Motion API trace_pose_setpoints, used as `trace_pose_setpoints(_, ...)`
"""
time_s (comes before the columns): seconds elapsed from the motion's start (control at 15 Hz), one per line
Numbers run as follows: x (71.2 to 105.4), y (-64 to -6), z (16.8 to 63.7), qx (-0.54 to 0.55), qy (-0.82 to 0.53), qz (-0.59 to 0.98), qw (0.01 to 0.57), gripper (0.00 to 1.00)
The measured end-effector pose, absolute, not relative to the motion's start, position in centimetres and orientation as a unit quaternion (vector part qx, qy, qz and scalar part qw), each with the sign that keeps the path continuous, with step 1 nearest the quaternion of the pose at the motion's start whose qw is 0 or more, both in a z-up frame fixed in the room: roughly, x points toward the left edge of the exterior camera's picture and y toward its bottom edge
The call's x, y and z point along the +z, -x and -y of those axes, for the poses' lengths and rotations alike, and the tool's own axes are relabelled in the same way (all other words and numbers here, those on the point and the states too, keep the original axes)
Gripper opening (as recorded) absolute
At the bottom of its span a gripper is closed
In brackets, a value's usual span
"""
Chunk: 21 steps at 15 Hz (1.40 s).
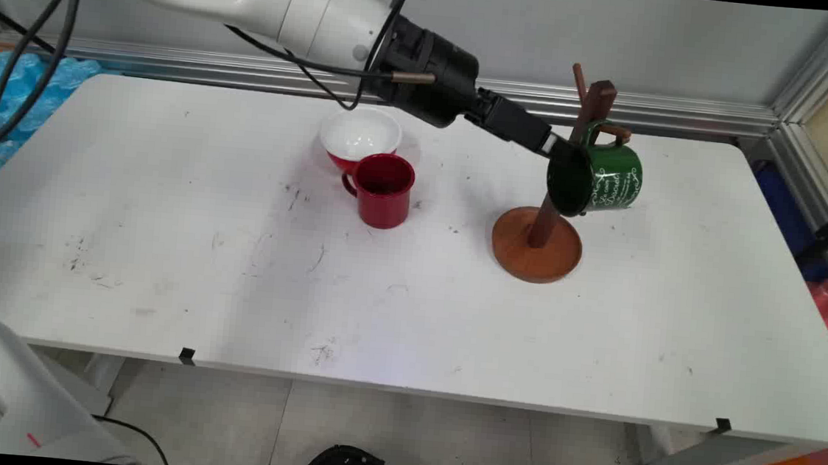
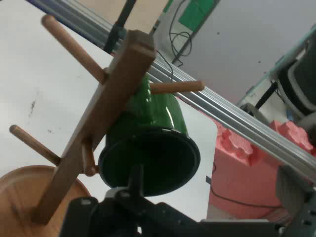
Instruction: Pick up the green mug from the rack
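Sideways, glossy green mug (image 1: 605, 179) with white lettering, gripper (image 1: 558, 149) open at rim.

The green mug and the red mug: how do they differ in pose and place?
The green mug lies on its side, its handle over a peg of the wooden mug tree, the pincer at its rim; the red mug stands upright on the table beside a bowl. The green mug bears white lettering; the red mug looks plain. Both have handles.

Pretty even, bright overhead light, soft shadows under the red mug (image 1: 382, 189) and wooden stand (image 1: 537, 244). Small glare on the green mug (image 2: 153, 148). Hand view's a bit soft; main view bows at the edges.
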State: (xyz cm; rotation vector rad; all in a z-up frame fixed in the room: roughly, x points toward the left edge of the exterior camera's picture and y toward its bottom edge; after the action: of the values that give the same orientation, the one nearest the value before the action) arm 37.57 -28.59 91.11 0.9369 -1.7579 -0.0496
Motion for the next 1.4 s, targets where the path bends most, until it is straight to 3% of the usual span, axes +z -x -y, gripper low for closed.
trace_pose_setpoints(1.4,87.0,-36.0,28.0,0.042,-0.313,0.777,0.545,1.00)
